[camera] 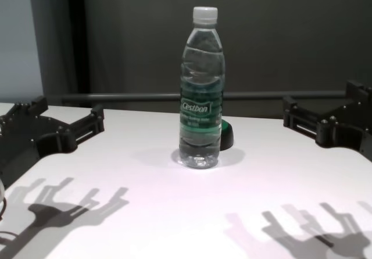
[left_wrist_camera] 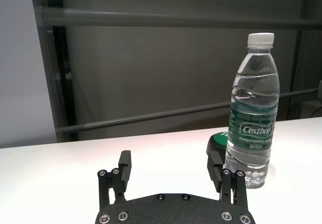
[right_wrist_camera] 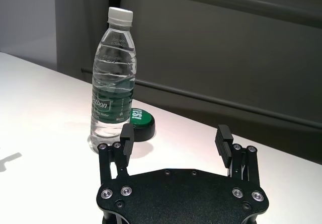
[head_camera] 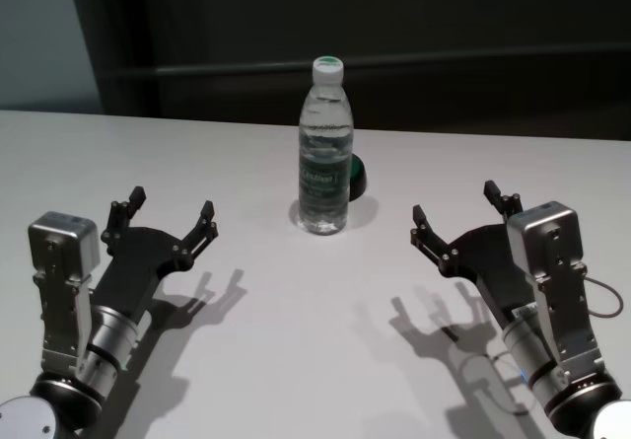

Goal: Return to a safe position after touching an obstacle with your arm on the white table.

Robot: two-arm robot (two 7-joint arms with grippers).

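Observation:
The obstacle, a clear water bottle (head_camera: 324,153) with a white cap and green Cestbon label, stands upright at the middle of the white table (head_camera: 296,340). It also shows in the left wrist view (left_wrist_camera: 251,113), the right wrist view (right_wrist_camera: 113,78) and the chest view (camera: 201,90). My left gripper (head_camera: 170,217) is open and empty, left of the bottle and apart from it. My right gripper (head_camera: 461,212) is open and empty, right of the bottle and apart from it. Both hover above the tabletop.
A low round green and black object (head_camera: 355,176) sits on the table just behind the bottle, also in the right wrist view (right_wrist_camera: 141,121). A dark wall with rails (head_camera: 394,64) runs behind the table's far edge.

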